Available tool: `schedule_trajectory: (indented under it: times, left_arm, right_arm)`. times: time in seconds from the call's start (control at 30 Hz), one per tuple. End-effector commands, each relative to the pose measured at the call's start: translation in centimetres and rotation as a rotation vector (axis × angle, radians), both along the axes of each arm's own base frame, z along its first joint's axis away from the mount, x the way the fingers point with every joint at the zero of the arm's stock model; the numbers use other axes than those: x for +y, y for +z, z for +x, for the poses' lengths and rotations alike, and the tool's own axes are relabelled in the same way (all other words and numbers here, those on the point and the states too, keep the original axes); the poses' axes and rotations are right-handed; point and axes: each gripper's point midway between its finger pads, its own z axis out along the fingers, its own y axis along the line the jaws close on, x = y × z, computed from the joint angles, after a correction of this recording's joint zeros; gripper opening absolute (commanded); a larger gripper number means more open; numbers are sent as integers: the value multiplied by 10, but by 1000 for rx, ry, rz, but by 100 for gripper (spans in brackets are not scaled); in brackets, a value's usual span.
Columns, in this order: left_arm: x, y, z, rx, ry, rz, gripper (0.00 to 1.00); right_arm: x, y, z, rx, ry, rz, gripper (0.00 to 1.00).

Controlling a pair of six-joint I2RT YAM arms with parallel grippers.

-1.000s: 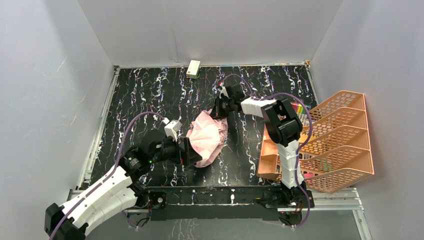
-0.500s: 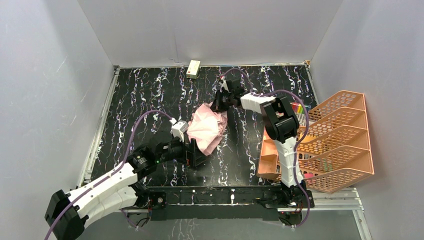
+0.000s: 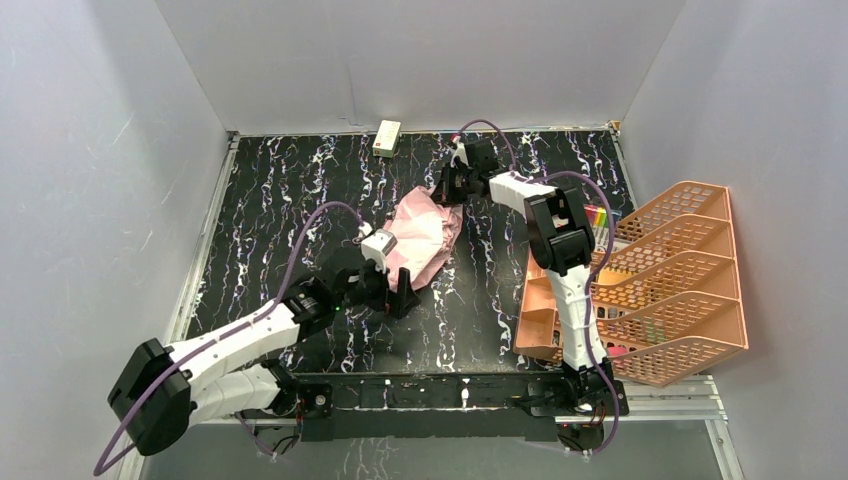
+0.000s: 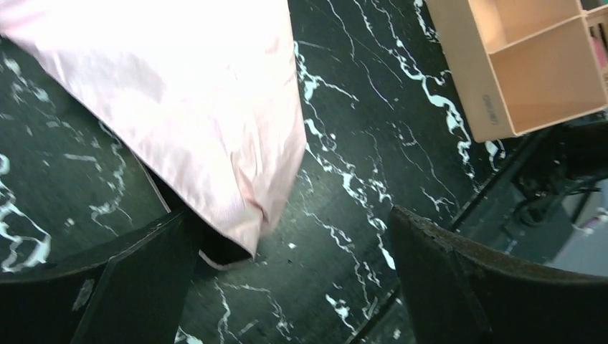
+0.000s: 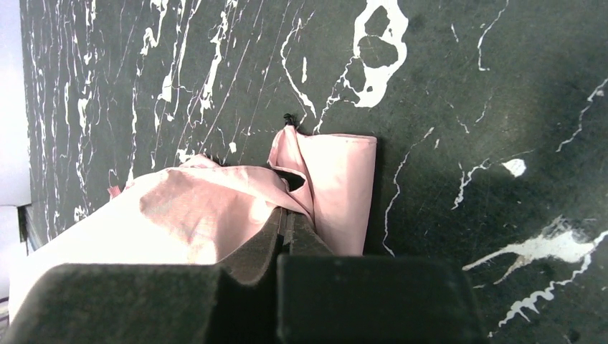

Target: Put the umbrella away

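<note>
Where it lies near the middle of the black, white-veined worktop (image 3: 290, 190), the umbrella (image 3: 425, 232) is a loose, crumpled heap. Its pale pink face is turned up, and a sliver of its black underside shows at the near corner. The far end of the fabric is caught by the right hand (image 3: 449, 186), whose two fingers are pressed flat together on a pink fold. In the right wrist view the cloth bunches around the closed fingertips and a flat flap of it lies on the worktop just beyond them.

The left hand (image 3: 400, 297) hovers at the umbrella's near corner with its fingers spread wide and nothing clamped between them. In the left wrist view that corner lies in the gap, much closer to one finger (image 4: 136, 287) than to the other. Whether the cloth touches that finger cannot be told.

To the right, an orange mesh rack (image 3: 660, 290) stands at the worktop's right edge, well apart from the umbrella, and the right arm reaches past it. A small cream box (image 3: 387, 137) rests against the far edge of the worktop, beyond the umbrella and apart from both hands.
</note>
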Motion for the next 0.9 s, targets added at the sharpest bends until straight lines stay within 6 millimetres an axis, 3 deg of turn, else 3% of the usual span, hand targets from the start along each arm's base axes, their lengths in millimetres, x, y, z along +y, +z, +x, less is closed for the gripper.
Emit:
schedule_trajectory:
  times: [0.0, 0.17, 0.27, 0.4, 0.63, 0.73, 0.77, 0.87]
  left_arm:
    - [-8, 22, 30, -180, -36, 62, 98]
    - [-18, 17, 41, -207, -52, 80, 98]
    - [-21, 6, 45, -190, -59, 102, 92]
    - [-22, -6, 39, -143, -85, 121, 70]
    - [-23, -13, 6, -25, -142, 44, 22]
    - [-26, -16, -7, 28, -149, -10, 5]
    - [-26, -18, -9, 40, -147, -18, 1]
    - [-27, -19, -15, 57, -142, -48, 0]
  right_arm:
    - [-39, -75, -22, 150, 8, -162, 0]
    - [-38, -79, -22, 179, 52, -148, 0]
    - [-40, -80, -19, 187, 53, -148, 0]
    - [-42, -79, -17, 188, 48, -149, 0]
    - [-46, -77, -11, 183, 36, -150, 0]
    - [-47, -76, -9, 183, 32, -148, 0]
    - [-46, -75, -8, 181, 33, -148, 0]
    - [-46, -75, -8, 182, 31, -147, 0]
